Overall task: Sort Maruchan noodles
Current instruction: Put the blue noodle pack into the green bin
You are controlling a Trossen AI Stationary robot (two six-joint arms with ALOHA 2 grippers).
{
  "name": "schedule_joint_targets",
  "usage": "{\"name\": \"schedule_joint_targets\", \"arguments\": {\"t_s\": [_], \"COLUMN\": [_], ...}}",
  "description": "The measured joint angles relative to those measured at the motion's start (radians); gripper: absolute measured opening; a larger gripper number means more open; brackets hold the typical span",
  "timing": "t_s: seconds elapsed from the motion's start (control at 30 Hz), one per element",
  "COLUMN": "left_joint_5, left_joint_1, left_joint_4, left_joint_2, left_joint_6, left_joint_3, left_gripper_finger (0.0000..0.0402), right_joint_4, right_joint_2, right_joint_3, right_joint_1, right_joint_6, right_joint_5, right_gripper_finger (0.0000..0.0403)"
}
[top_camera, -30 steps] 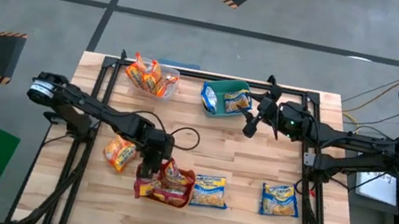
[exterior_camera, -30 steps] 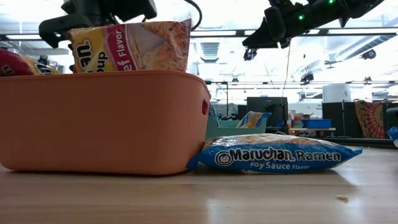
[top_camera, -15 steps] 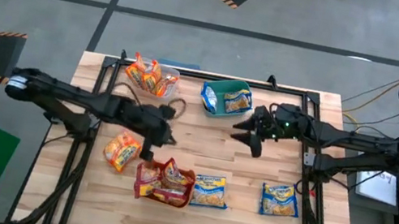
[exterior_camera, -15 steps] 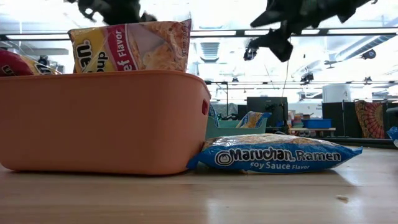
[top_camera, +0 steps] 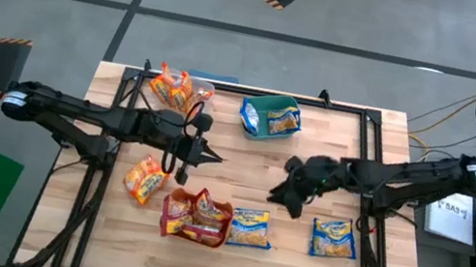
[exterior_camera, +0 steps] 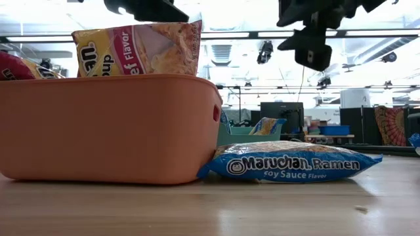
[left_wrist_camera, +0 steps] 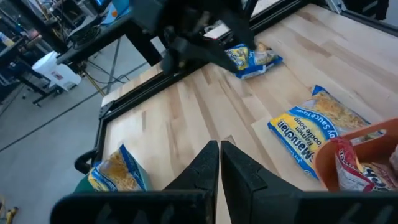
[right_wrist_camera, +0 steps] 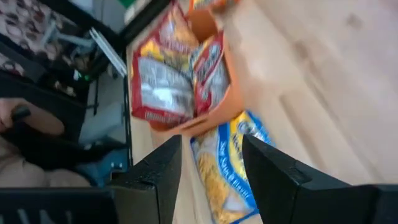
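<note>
My left gripper hangs shut and empty over bare table, just beyond the orange tub. Dark red packets stand on edge in that tub. My right gripper is open and empty, above and slightly beyond the blue packet that lies flat against the tub's right side. A second blue packet lies flat farther right. An orange packet lies left of the tub.
At the far edge a clear tub holds orange packets and a teal tub holds blue ones. Bare wood lies between the two arms in the table's middle. A black frame runs along the table's sides.
My left gripper has risen from the dark red packets in the orange tub and moved toward the far right; the packets stay standing in the tub. My right gripper has swung from beside the teal tub toward the near edge, down toward the blue packet beside the orange tub.
</note>
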Motion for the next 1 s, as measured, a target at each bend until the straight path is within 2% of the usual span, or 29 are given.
{"name": "schedule_joint_targets", "arguments": {"t_s": [0.1, 0.23, 0.43, 0.6, 0.73, 0.83, 1.0], "left_joint_5": [-0.008, -0.016, -0.009, 0.071, 0.072, 0.074, 0.132], "left_joint_1": [0.001, 0.001, -0.001, -0.007, -0.007, -0.018, -0.054], "left_joint_4": [0.004, 0.003, 0.007, 0.020, 0.021, 0.021, 0.022], "left_joint_2": [0.000, 0.000, 0.000, 0.000, 0.000, 0.000, 0.000], "left_joint_6": [0.003, 0.003, -0.001, -0.016, -0.071, -0.118, -0.131], "left_joint_3": [0.000, 0.000, 0.000, 0.000, 0.000, 0.000, 0.000], "left_gripper_finger": [0.0000, 0.0000, 0.0000, 0.0000, 0.0000, 0.0000, 0.0000], "right_joint_4": [-0.042, -0.202, -0.410, -0.397, -0.370, -0.300, -0.251], "right_joint_2": [0.077, 0.201, 0.386, 0.505, 0.593, 0.636, 0.667], "right_joint_3": [0.041, 0.138, 0.274, 0.336, 0.361, 0.358, 0.355], "right_joint_1": [0.041, 0.086, 0.151, 0.201, 0.226, 0.230, 0.230], "right_joint_6": [0.035, 0.068, -0.057, -0.196, -0.277, -0.305, -0.337], "right_joint_5": [0.000, 0.000, 0.017, 0.082, 0.171, 0.187, 0.195], "right_gripper_finger": [0.0157, 0.0156, 0.0155, 0.0155, 0.0155, 0.0155, 0.0155]}}
